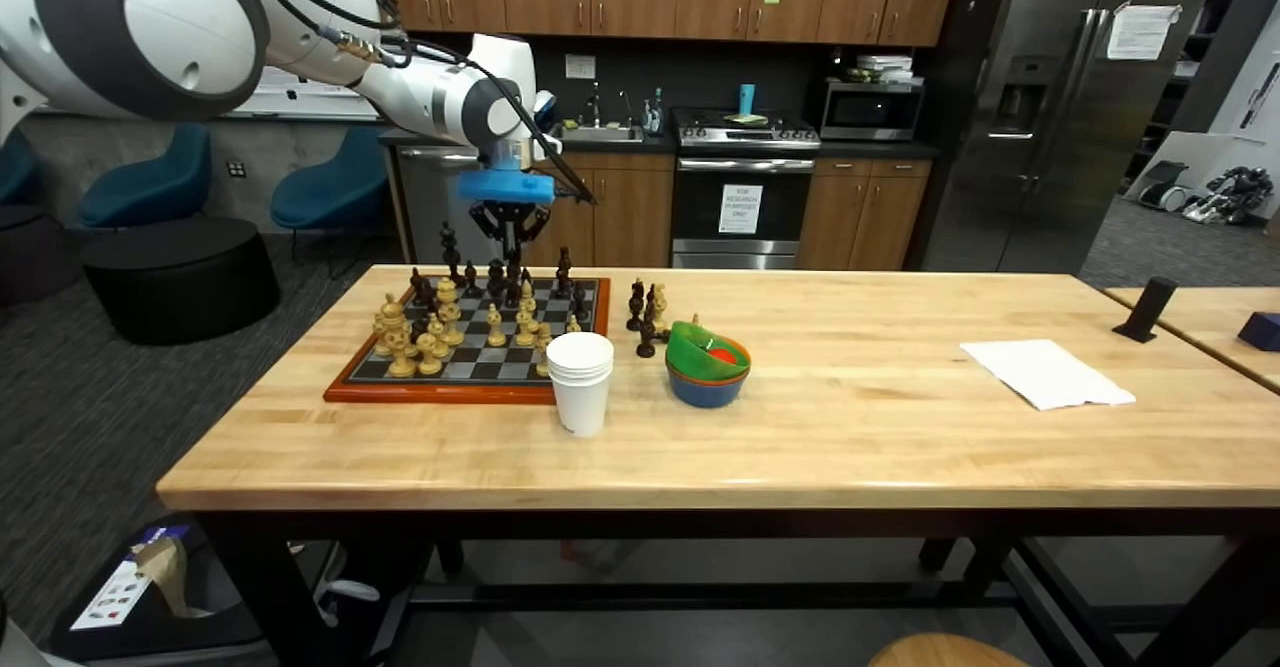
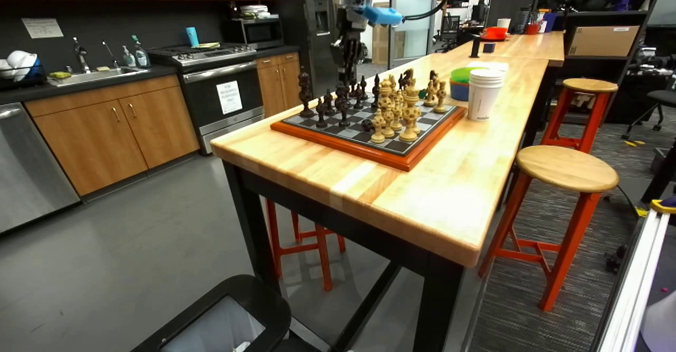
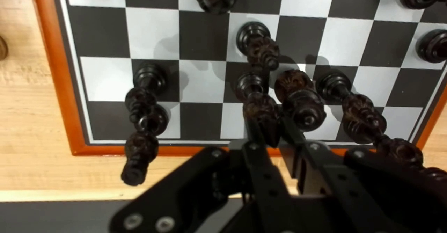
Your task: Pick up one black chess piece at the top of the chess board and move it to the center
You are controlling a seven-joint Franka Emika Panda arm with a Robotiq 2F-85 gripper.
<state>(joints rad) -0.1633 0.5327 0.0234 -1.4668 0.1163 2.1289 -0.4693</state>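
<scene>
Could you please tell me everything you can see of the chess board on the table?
The chess board looks square, with checkered dark and light grey fields, a thin pale line around them and a glossy reddish-orange rim that looks like wood. It lies flat on the pale wooden table, near one end. Dark chess pieces and pale chess pieces rest on it, hiding some fields. A stack of white cups stands by one corner; I cannot tell whether it touches the rim.
</scene>
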